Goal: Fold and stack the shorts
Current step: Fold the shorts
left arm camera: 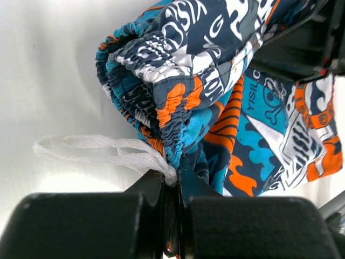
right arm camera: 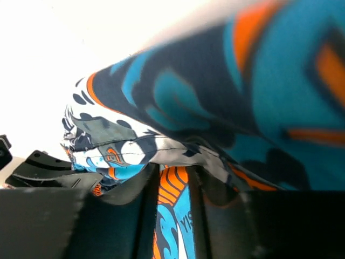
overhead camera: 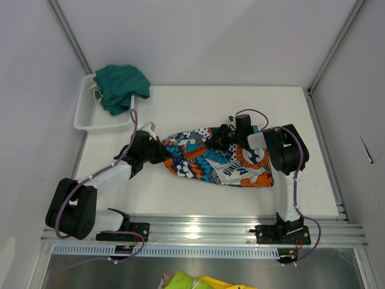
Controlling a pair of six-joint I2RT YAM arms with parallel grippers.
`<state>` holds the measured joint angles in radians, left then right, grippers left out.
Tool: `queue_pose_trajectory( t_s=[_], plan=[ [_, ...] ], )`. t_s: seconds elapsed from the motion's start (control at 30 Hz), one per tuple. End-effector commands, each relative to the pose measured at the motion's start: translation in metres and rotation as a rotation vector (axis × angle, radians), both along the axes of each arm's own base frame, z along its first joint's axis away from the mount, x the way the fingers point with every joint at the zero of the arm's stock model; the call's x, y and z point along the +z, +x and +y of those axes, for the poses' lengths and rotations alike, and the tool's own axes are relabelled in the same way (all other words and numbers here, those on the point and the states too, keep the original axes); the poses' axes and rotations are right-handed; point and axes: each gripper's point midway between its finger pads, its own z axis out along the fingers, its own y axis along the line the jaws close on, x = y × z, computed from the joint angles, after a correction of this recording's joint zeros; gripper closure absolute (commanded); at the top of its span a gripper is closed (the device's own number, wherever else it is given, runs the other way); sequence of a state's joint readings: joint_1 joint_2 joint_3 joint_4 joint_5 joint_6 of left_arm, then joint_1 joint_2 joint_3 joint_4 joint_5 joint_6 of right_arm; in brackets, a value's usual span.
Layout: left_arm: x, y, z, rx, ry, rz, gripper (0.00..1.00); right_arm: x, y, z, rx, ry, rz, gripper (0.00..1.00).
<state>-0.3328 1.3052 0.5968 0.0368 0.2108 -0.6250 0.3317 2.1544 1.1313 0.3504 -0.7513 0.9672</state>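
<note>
My left fingers [left arm camera: 148, 189] pinch the patchwork shorts [overhead camera: 219, 161], my right fingers are partly open at the cloth, fold unfinished, I judge. The green shorts [overhead camera: 123, 84] lie in the far-left basket [overhead camera: 84, 117]; nothing is stacked.

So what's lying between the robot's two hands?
The patterned shorts: their cloth spans from the left hand to the right hand, as the overhead view shows.

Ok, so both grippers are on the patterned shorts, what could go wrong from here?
1. The left gripper is shut on the waistband edge of the patterned shorts with the white drawstring caught in it. Pulling may slide the cord rather than the cloth.
2. The right gripper is partly open at a thin fold of fabric. It could slip free mid-fold, leaving the shorts bunched.
</note>
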Motion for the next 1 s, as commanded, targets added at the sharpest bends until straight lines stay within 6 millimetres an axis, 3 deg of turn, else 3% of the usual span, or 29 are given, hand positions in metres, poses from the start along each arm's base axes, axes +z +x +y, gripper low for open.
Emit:
queue_pose_trajectory(
  t_s=[0.0,0.07,0.13,0.17,0.2,0.33,0.43,0.53,0.57,0.63,0.8,0.97],
  plan=[
    [0.021,0.007,0.011,-0.008,0.068,-0.073,1.0,0.013,0.004,0.005,0.038,-0.064,-0.033,0.64],
    [0.027,0.009,0.014,-0.007,0.092,-0.088,1.0,0.015,-0.003,0.002,0.058,-0.104,-0.005,0.61],
    [0.039,0.015,0.016,0.001,0.111,-0.105,1.0,0.033,0.0,-0.002,0.096,-0.134,-0.064,0.57],
    [0.044,0.017,0.016,0.002,0.11,-0.115,1.0,0.033,-0.009,-0.006,0.112,-0.16,-0.03,0.55],
    [0.045,0.017,0.016,0.002,0.113,-0.112,1.0,0.045,-0.009,-0.009,0.137,-0.17,-0.079,0.55],
    [0.06,0.027,0.016,0.005,0.13,-0.133,1.0,0.063,-0.029,-0.019,0.236,-0.149,-0.091,0.58],
    [0.059,0.034,0.022,0.026,0.17,-0.115,1.0,0.067,-0.053,-0.019,0.325,-0.125,-0.063,0.61],
    [0.066,0.044,0.021,0.024,0.19,-0.117,1.0,0.057,-0.08,-0.014,0.407,-0.117,-0.001,0.79],
    [0.072,0.048,0.019,0.019,0.191,-0.127,1.0,0.053,-0.091,-0.008,0.437,-0.116,0.022,0.89],
    [0.074,0.051,0.016,-0.002,0.192,-0.116,1.0,0.046,-0.099,-0.003,0.466,-0.095,0.049,1.0],
    [0.089,0.055,0.011,-0.016,0.184,-0.13,1.0,0.025,-0.114,0.023,0.496,-0.079,0.086,1.0],
    [0.1,0.052,0.009,-0.032,0.216,-0.112,1.0,0.008,-0.109,0.04,0.464,-0.07,0.109,1.0]
  ],
)
